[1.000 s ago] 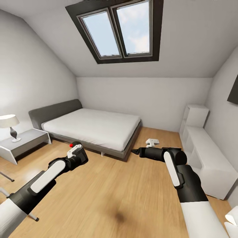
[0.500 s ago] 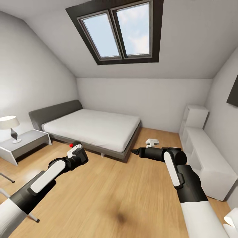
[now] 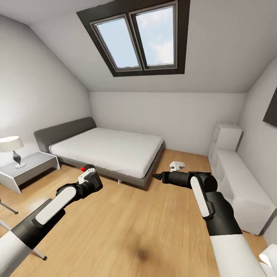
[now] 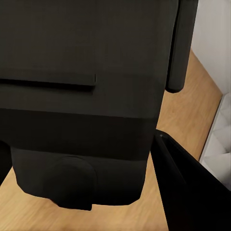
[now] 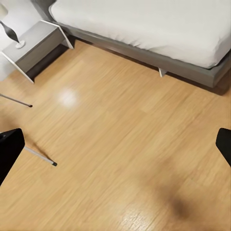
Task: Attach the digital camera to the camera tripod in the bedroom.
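Observation:
In the head view my left gripper (image 3: 87,174) is shut on the digital camera (image 3: 83,169), whose red button shows on top. The camera's black body (image 4: 82,96) sits very close in the left wrist view, with a dark finger (image 4: 192,192) beside it. My right gripper (image 3: 156,176) points toward the bed and stands open; its two fingertips sit far apart in the right wrist view (image 5: 116,147), with bare floor between them. Two silver legs of the camera tripod (image 3: 8,207) with black feet show at the left edge and on the floor (image 5: 39,157). Its head is out of view.
A grey bed (image 3: 107,148) stands ahead against the far wall. A grey nightstand (image 3: 29,166) with a lamp (image 3: 11,144) is at the left. White cube shelves (image 3: 238,184) line the right wall, and the small white piece near the bed's corner is part of my right wrist.
The whole picture has shifted slightly, so the camera has moved. Both arms keep their pose, and the left gripper still holds the digital camera.

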Available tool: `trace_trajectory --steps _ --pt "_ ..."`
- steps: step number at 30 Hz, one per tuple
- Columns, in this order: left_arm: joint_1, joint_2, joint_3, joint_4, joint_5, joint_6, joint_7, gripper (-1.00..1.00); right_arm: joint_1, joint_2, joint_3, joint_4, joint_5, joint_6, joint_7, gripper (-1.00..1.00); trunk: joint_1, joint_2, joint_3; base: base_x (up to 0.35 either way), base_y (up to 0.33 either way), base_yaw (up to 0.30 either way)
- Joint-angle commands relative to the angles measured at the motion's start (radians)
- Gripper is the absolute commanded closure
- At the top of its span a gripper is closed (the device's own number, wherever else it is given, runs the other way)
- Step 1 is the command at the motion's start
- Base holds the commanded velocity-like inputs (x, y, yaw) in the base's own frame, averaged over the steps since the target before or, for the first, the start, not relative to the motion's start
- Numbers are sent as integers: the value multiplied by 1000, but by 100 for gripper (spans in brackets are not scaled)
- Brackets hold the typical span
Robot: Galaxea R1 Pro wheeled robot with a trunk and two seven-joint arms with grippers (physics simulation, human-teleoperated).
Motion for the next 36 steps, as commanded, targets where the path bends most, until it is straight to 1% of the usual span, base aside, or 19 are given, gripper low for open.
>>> trace_trajectory --steps 1,16,36 --pt "-1 1 -2 -1 2 3 3 100 -1 0 -1 -1 0 5 1 -100 -4 6 2 0 0 0" --pt "-1 2 -2 -3 2 3 5 100 -1 0 -2 -1 9 5 1 -100 -61 111 49 0 0 0" --pt "-1 2 -2 -1 2 3 4 100 -1 0 -2 -1 9 5 1 -100 -138 251 112 0 0 0"
